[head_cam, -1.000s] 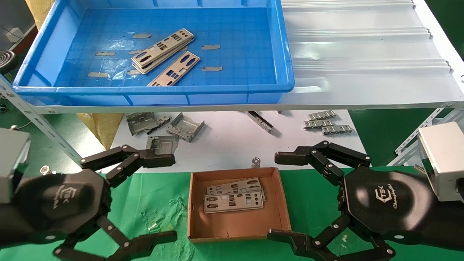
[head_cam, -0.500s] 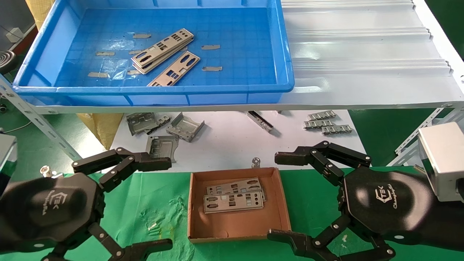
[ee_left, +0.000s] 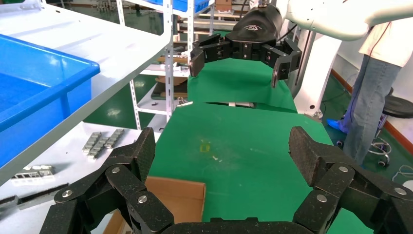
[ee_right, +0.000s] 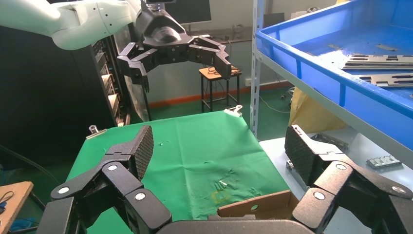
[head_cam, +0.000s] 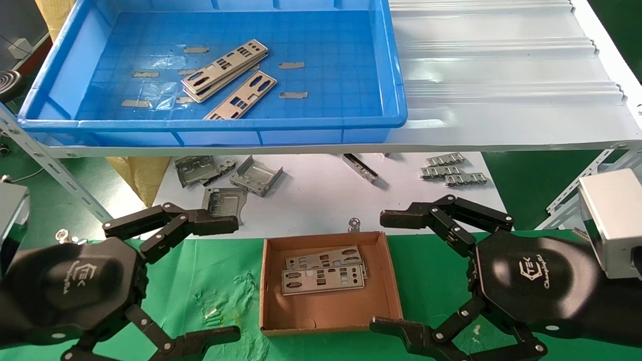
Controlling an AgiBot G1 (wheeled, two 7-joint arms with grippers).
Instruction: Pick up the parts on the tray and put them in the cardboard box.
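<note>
The left gripper [head_cam: 223, 281] and right gripper [head_cam: 388, 273], fingers spread wide and empty, flank the cardboard box [head_cam: 328, 313]; three parts [head_cam: 225, 70] lie in the tray [head_cam: 60, 75]

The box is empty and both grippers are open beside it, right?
Not quite. The box is not empty: the head view shows two parts lying in it. The rest holds: the left gripper and the right gripper are open on either side of it.
</note>
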